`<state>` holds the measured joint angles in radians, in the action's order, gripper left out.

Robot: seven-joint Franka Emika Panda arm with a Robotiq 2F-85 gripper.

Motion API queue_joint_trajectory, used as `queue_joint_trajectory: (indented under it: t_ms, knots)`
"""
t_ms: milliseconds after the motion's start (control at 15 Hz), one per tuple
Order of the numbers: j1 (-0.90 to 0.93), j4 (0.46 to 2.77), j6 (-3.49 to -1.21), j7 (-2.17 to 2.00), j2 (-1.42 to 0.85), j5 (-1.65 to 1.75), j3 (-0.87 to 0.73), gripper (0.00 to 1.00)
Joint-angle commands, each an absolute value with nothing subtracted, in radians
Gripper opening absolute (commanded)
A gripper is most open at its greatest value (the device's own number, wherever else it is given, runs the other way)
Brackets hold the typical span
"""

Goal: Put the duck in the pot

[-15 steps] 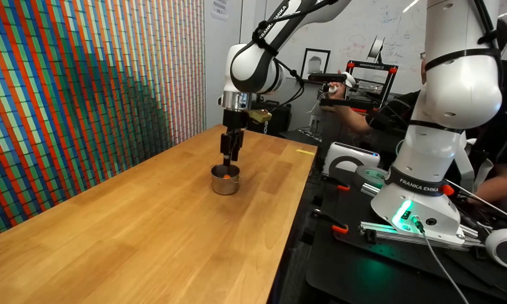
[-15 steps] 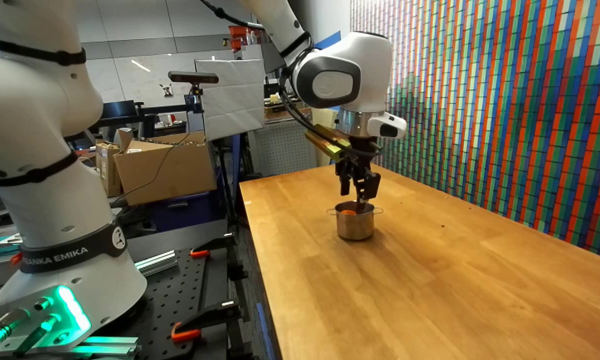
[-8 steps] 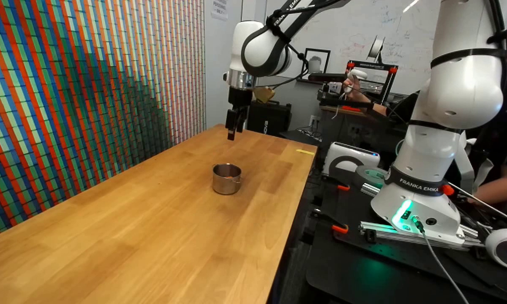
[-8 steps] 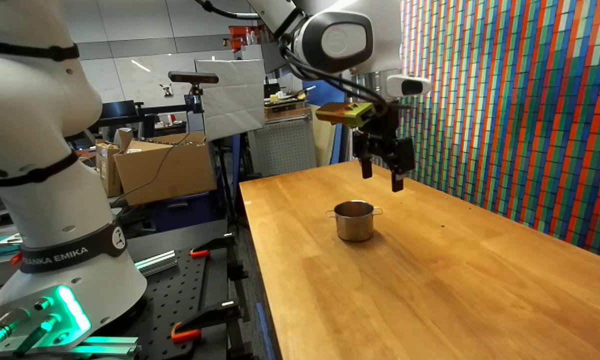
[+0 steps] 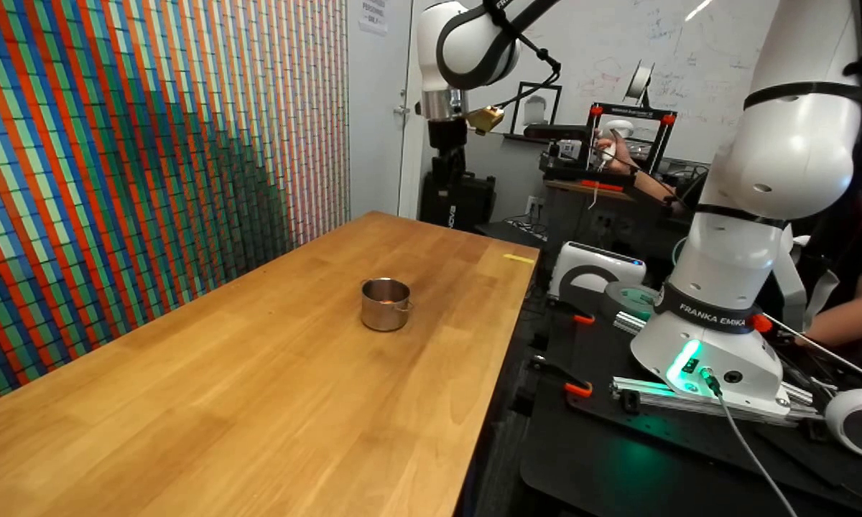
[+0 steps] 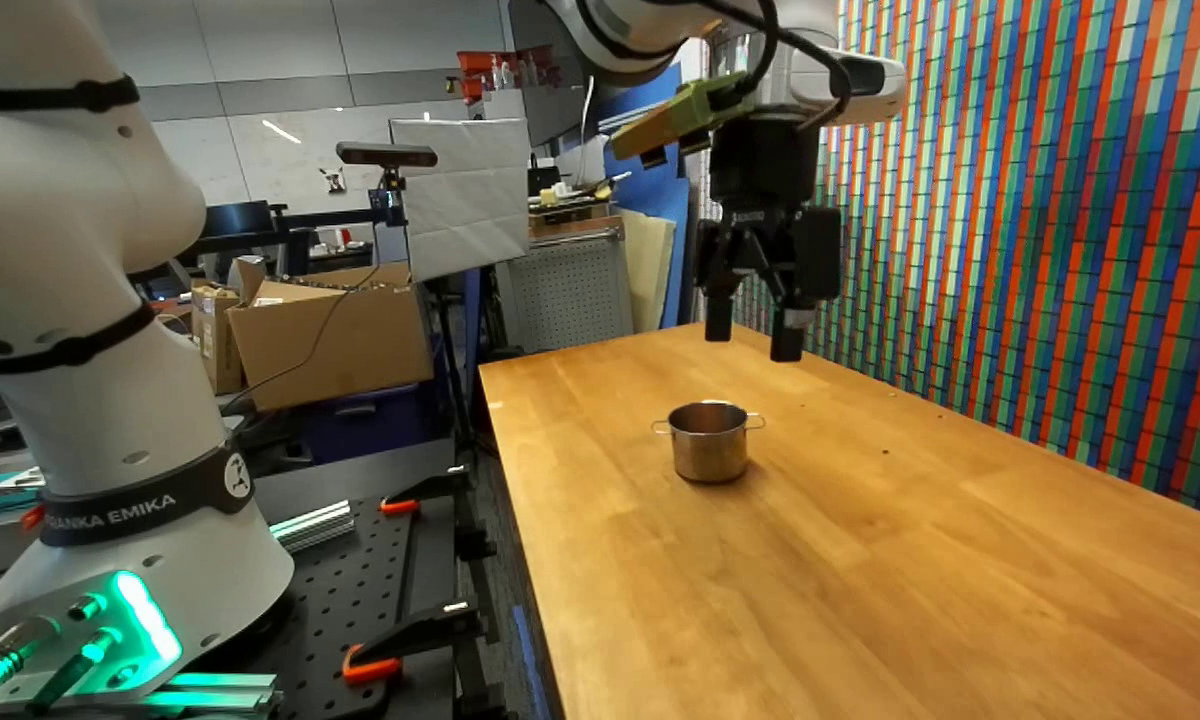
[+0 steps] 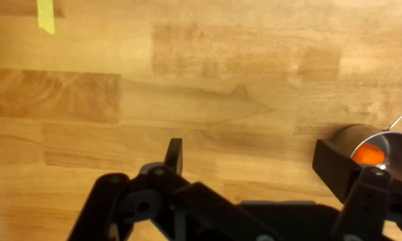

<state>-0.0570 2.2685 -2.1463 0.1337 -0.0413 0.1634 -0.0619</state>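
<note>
Task looks complete, no further step evident. Broad wooden tabletop [image 5: 258,380], smooth, patchwork grain. Black two-fingered gripper [image 6: 753,336] above it, jaws wide apart, holding nothing. Short cylindrical silvery metal pot [image 6: 710,455], wire-handled, standing upright. Small rounded orange toy duck [image 7: 367,154] inside pot, partly hidden in wrist view.

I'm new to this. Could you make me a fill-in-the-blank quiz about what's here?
The orange duck lies inside the metal ____.
The fingers stand apart, holding ____.
The flat strip on the table is coloured ____.
The light on the robot base glows ____.
Missing words: pot; nothing; yellow; green.
</note>
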Motion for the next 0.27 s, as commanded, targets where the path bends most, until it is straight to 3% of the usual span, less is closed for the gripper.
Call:
queue_joint_trajectory:
  t_ms: [0,67,200]
  knots:
    - [-0.069,2.239,-1.954,0.189,-0.009,0.142,-0.070,1.00]
    - [-0.062,2.258,-2.039,0.148,-0.025,0.161,-0.064,1.00]
    - [-0.065,2.254,-1.992,0.157,-0.019,0.161,-0.065,1.00]
